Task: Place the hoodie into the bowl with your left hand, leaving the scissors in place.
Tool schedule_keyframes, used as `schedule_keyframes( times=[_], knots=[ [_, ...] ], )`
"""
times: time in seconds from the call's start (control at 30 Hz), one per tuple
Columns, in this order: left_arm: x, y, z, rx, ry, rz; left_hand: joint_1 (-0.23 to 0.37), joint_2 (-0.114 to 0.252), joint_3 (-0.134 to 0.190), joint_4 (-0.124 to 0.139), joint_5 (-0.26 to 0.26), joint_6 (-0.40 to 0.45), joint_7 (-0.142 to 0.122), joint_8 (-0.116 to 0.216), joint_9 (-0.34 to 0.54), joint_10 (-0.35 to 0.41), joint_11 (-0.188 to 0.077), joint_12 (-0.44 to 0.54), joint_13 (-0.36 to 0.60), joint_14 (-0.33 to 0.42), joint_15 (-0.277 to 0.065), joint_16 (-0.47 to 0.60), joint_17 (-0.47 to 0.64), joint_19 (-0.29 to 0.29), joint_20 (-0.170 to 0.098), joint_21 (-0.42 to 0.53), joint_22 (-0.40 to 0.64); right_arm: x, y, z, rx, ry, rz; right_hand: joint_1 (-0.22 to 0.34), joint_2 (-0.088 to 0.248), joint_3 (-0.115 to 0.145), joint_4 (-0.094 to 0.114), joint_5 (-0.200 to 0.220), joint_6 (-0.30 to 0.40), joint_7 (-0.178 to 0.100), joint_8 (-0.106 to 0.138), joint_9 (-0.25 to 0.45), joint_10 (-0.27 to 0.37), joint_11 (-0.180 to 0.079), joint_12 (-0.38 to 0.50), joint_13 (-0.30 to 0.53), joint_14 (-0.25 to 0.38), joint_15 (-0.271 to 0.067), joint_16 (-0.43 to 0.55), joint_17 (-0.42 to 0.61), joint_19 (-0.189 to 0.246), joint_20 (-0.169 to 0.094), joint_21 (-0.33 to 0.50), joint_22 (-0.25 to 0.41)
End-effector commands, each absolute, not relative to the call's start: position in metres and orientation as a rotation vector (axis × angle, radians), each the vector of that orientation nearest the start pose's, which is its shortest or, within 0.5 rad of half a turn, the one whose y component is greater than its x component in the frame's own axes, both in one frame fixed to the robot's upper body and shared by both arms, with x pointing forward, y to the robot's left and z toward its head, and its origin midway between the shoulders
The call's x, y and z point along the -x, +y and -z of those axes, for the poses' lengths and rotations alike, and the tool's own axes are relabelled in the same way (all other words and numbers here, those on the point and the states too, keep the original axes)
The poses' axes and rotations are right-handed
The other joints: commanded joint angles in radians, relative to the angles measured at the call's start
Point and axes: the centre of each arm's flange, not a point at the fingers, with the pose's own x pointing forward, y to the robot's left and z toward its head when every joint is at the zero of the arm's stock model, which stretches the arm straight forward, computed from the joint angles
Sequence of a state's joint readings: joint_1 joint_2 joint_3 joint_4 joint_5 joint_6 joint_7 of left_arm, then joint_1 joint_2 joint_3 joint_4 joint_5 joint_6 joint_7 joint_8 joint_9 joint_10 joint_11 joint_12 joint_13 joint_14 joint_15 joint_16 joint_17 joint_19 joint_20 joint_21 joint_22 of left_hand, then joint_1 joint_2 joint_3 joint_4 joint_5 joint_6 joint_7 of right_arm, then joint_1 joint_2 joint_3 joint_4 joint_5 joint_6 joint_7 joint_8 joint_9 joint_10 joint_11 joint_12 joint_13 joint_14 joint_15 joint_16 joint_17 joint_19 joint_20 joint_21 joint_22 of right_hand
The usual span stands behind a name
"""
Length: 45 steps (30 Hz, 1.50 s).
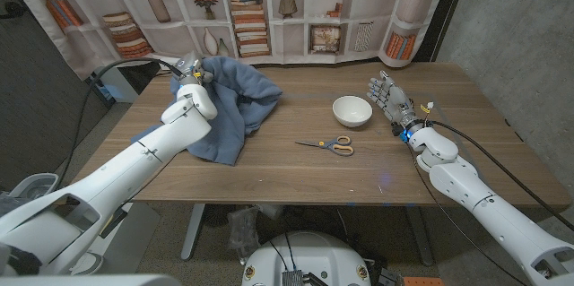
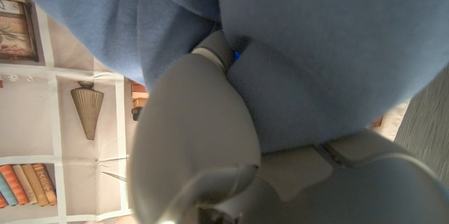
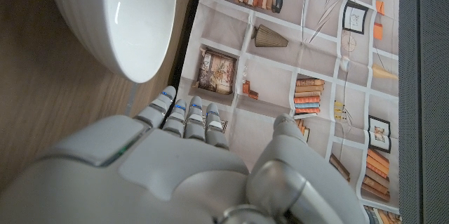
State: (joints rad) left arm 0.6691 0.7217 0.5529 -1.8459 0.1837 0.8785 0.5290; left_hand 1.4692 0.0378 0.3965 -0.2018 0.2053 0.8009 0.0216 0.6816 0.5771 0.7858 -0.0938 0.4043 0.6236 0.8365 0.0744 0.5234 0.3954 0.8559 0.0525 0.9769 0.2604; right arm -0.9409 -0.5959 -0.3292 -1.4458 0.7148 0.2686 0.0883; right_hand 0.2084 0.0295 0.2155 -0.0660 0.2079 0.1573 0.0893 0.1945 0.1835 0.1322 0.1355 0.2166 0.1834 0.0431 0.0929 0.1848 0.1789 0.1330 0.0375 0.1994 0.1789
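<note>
Now, left hand [image 1: 196, 78] gripping hoodie [image 1: 235, 105]

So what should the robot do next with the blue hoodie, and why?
Probably lift the hoodie and carry it toward the white bowl. The left robot hand seems to be gripping the cloth already, though most of it still lies on the table. The bowl is empty, and the scissors lie just in front of it, so the hoodie should travel high enough not to drag them.
</note>
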Motion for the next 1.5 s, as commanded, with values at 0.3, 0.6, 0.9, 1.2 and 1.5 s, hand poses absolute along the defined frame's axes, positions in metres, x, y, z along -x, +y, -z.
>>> schedule_keyframes(
  times=[0.3, 0.6, 0.9, 1.2, 1.5],
  knots=[
    [-0.570, 0.311, -0.112, -0.934, -0.437, -0.738, -0.053, 0.032, 0.098, 0.071, 0.003, 0.037, 0.011, 0.002, -0.021, 0.025, -0.011, -0.006, 0.023, 0.302, -0.285, 0.083, 0.403, 0.150, -0.267, 0.023, -0.013, -0.620, -0.301, 0.031, -0.039, -0.608, -0.287, 0.003, 0.005, 0.001, -0.007, -0.005, 0.004, 0.001, 0.000, 0.004, 0.009, 0.002, 0.000, 0.005, 0.005, 0.003, 0.001, 0.003, 0.003, 0.005, 0.002, 0.005],
    [-0.565, 0.311, -0.118, -0.928, -0.452, -0.747, -0.061, 0.027, 0.109, 0.070, 0.002, 0.041, 0.005, 0.003, -0.027, 0.031, -0.018, -0.012, 0.036, 0.311, -0.286, 0.075, 0.407, 0.146, -0.268, 0.036, -0.025, -0.618, -0.301, 0.031, -0.040, -0.614, -0.284, 0.003, 0.005, 0.001, -0.008, -0.005, 0.004, 0.001, 0.000, 0.004, 0.010, 0.004, 0.000, 0.005, 0.007, 0.004, 0.002, 0.003, 0.004, 0.004, 0.003, 0.005],
    [-0.561, 0.311, -0.126, -0.929, -0.475, -0.756, -0.070, 0.022, 0.119, 0.069, 0.000, 0.049, 0.003, 0.004, -0.034, 0.043, -0.018, -0.017, 0.046, 0.317, -0.288, 0.067, 0.411, 0.142, -0.268, 0.051, -0.035, -0.615, -0.302, 0.026, -0.026, -0.616, -0.281, 0.003, 0.006, 0.001, -0.009, -0.005, 0.005, 0.002, 0.000, 0.004, 0.010, 0.005, 0.000, 0.005, 0.006, 0.003, 0.002, 0.003, 0.004, 0.004, 0.002, 0.005],
    [-0.558, 0.310, -0.138, -0.926, -0.490, -0.760, -0.077, 0.019, 0.127, 0.069, -0.001, 0.050, 0.000, 0.004, -0.039, 0.047, -0.025, -0.024, 0.054, 0.322, -0.289, 0.060, 0.414, 0.139, -0.268, 0.063, -0.042, -0.614, -0.302, 0.023, -0.020, -0.613, -0.283, 0.003, 0.007, 0.000, -0.009, -0.006, 0.004, 0.001, 0.000, 0.004, 0.009, 0.003, 0.000, 0.005, 0.007, 0.004, 0.002, 0.003, 0.004, 0.003, 0.002, 0.005],
    [-0.549, 0.309, -0.151, -0.928, -0.511, -0.763, -0.083, 0.016, 0.135, 0.068, -0.003, 0.053, -0.004, 0.007, -0.043, 0.052, -0.025, -0.032, 0.062, 0.329, -0.289, 0.053, 0.417, 0.134, -0.268, 0.077, -0.049, -0.612, -0.303, 0.023, -0.022, -0.620, -0.285, 0.003, 0.007, 0.000, -0.010, -0.006, 0.004, 0.003, 0.000, 0.004, 0.010, 0.004, 0.000, 0.005, 0.006, 0.004, 0.001, 0.003, 0.005, 0.002, 0.002, 0.005]
  ],
)
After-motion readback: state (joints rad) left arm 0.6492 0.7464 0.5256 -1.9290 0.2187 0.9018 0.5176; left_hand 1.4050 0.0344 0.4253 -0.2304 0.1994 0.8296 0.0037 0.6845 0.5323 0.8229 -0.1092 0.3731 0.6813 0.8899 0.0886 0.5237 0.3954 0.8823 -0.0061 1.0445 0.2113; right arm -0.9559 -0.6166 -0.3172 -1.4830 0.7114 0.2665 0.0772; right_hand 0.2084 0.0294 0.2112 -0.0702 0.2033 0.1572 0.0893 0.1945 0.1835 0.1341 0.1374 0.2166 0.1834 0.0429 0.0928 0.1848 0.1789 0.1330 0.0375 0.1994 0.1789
